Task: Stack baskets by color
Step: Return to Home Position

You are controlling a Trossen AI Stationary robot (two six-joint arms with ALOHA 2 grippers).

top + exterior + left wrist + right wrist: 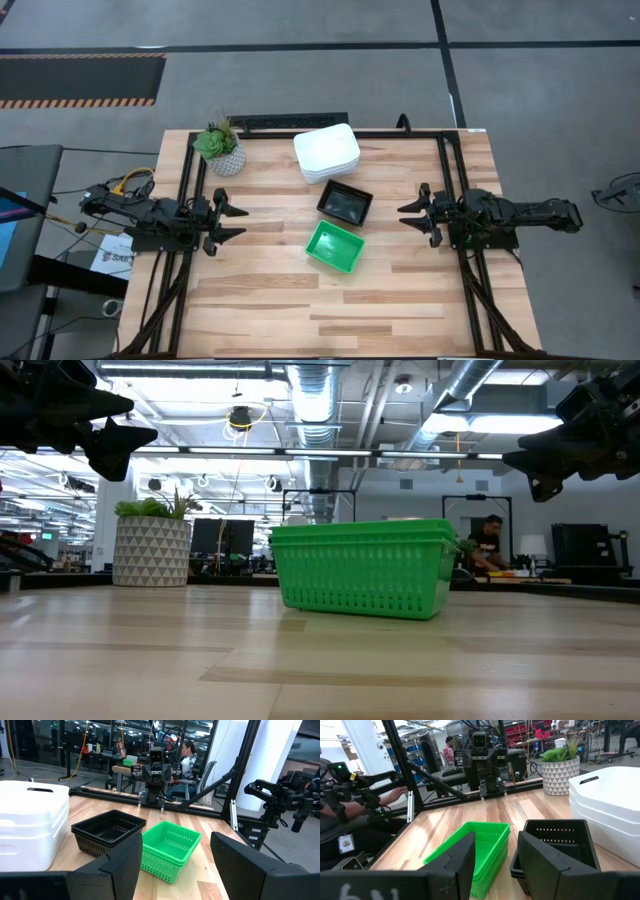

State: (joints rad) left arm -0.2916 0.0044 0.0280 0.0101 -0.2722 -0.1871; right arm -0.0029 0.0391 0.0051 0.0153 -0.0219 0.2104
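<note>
High view, read from nine o'clock round to three: the left gripper [243, 222] hangs over the nine o'clock side of the table [260, 300]. Its fingers are partly open and hold nothing. A potted plant [221, 147] stands at about eleven o'clock, apart from the work.

The white stack [327, 153] sits at twelve o'clock, near the far edge, its baskets nested squarely one in another. The green stack [335, 246] rests near the middle of the board. The black stack [345, 202] lies just beside it at its one o'clock corner, between green and white; whether black and green touch cannot be told. How many baskets each pile holds cannot be counted with certainty.

The right gripper [402, 216] hovers at three o'clock, well apart from all three piles. It points inward with its fingers parted and empty.

With each colour gathered into a single pile and both arms out at the sides, the sorting looks finished. Both arms appear to be at the rest pose already. What follows seems to call for no grasp at all, only for each arm to stay still where it is. The open fingers should stay high and clear of the piles, especially the black one, which is nearest the right arm.
</note>
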